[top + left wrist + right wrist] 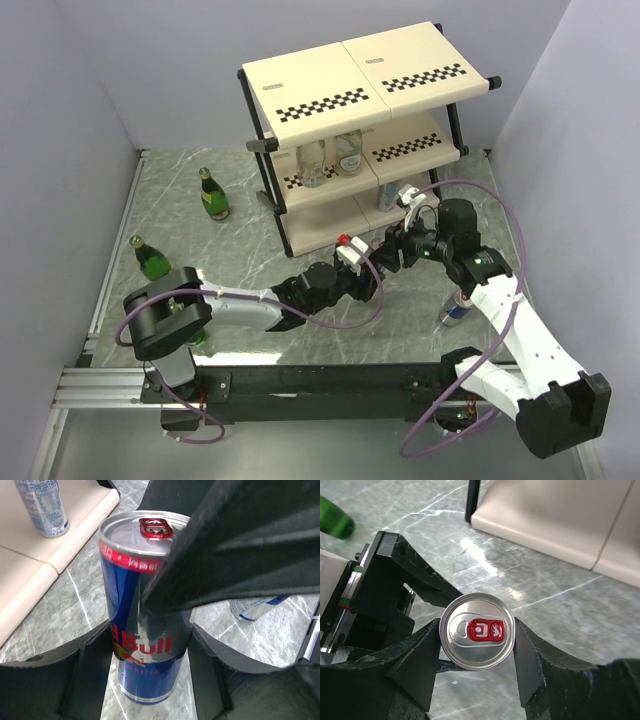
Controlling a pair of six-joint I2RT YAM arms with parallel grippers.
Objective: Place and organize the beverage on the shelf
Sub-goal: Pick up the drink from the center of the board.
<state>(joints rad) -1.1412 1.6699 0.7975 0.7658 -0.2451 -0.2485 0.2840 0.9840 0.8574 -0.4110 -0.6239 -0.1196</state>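
Note:
A slim silver-and-blue can (147, 605) stands upright between both grippers in front of the shelf (350, 85). My left gripper (150, 635) flanks its lower half, both fingers against its sides. My right gripper (476, 635) comes from above, its fingers against the can's rim (476, 630). In the top view they meet, the left gripper (372, 264) beside the right gripper (395, 248). Two clear bottles (330, 155) stand on the middle tier. A second can (388, 197) stands on the bottom tier. A third can (455, 310) is on the table at the right.
Two green bottles (212, 195) (152, 260) stand on the marble table at the left; a third (196, 338) shows partly behind the left arm's base. The shelf's black post (472, 500) and bottom panel (560, 520) lie just beyond the held can.

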